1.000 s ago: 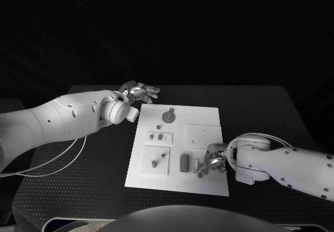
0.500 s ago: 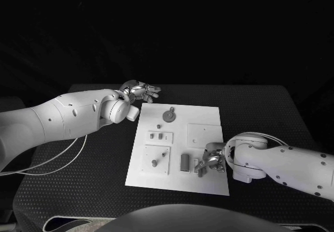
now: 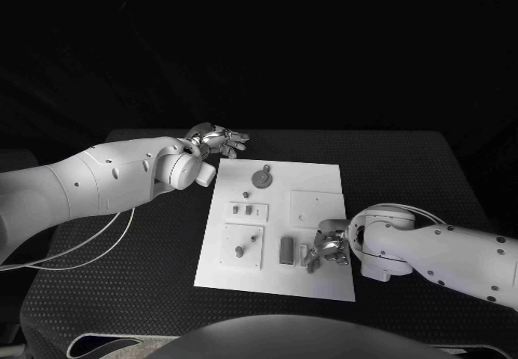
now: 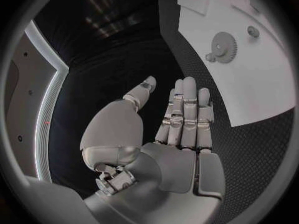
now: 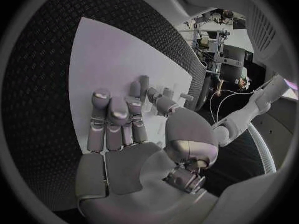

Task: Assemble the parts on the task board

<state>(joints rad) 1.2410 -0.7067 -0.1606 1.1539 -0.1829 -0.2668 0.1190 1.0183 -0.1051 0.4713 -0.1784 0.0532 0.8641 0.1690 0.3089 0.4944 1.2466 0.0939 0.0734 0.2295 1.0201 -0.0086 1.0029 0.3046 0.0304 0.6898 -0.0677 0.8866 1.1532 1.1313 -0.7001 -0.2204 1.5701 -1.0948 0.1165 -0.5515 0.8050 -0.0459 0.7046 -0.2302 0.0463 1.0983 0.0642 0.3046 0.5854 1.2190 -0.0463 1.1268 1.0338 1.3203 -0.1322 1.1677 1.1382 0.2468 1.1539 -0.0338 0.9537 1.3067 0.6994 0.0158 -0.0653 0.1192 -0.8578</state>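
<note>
**Right hand low on the task board, left hand held off it**

The right hand [image 3: 327, 250] sits at the near right part of the task board [image 3: 319, 173], fingers curled down among the small parts [image 3: 287, 251]; whether it grips one cannot be told. The left hand [image 3: 217, 140] hovers over the black table [image 3: 410, 161] beyond the board's far left corner, fingers straight, apart, holding nothing. A gear-shaped part [image 3: 261, 178] lies near the board's far edge.

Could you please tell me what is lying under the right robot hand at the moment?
Under the right robot hand lies the near right part of the white task board, with a dark upright part just beside its fingers. Whether a small piece sits beneath the fingers cannot be told; they cover that spot.
</note>
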